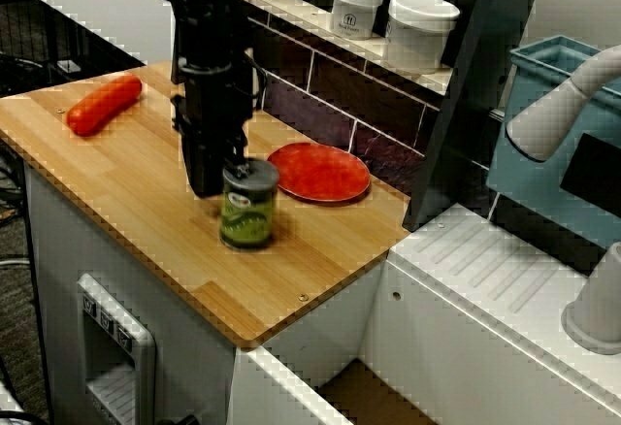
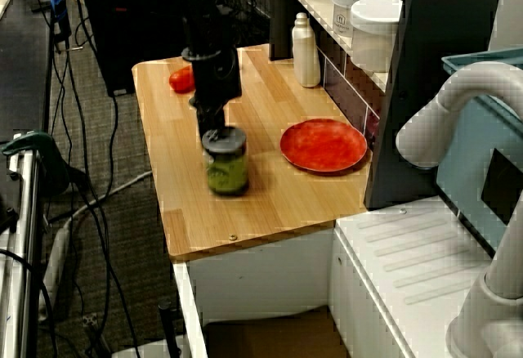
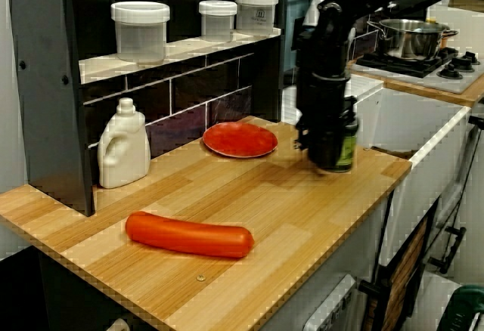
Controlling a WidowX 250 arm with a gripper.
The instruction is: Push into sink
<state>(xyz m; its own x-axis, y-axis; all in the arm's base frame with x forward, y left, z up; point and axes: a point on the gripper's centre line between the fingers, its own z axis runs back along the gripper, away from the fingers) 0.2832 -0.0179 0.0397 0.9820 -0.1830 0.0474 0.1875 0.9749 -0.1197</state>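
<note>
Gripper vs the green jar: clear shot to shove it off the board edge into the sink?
Probably yes. The gripper is already right behind the green jar, on the side away from the sink. Bare wooden counter lies between jar and edge; the red plate sits off to the side.

Green can [image 1: 248,204] w/ dark lid & green label stands upright on wooden counter [image 1: 126,178], near its front-right part, just left of the red plate, not touching it. Sink [image 1: 374,398] sits below & right of counter edge: white walls, tan-brown bottom, only partly in view.
</note>
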